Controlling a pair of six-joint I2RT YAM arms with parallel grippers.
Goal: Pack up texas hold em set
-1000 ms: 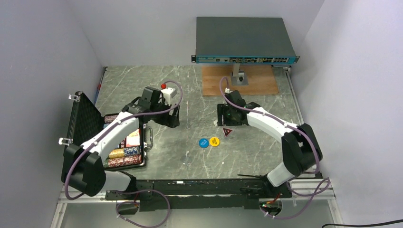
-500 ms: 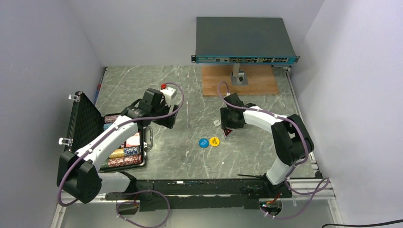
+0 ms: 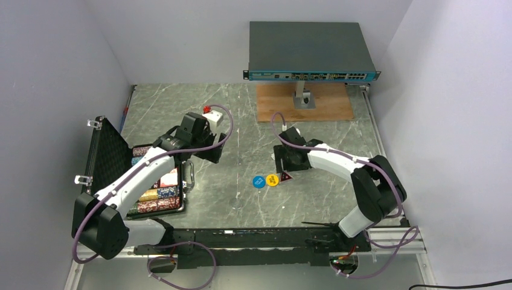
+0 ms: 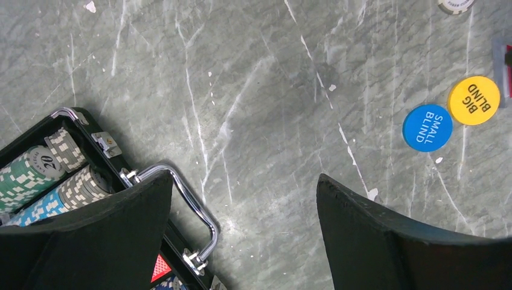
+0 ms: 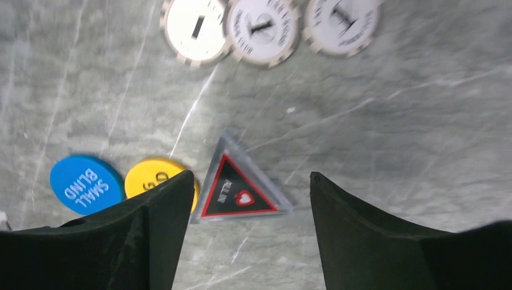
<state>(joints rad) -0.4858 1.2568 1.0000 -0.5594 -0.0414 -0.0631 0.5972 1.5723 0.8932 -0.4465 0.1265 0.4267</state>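
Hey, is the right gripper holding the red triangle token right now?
No, the red triangle token lies flat on the table between the open jaws of the right gripper.

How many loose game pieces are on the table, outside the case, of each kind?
Blue SMALL BLIND disc: 1
Yellow BIG BLIND disc: 1
Red ALL IN triangle: 1
White chips: 3
Total: 6

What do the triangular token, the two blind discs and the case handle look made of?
Triangular token: likely clear acrylic, glossy, see-through rim around a red-black print. Blue disc and yellow disc: probably opaque plastic, matte, printed lettering. Case handle: polished metal or chrome plating, judging by bright glints.
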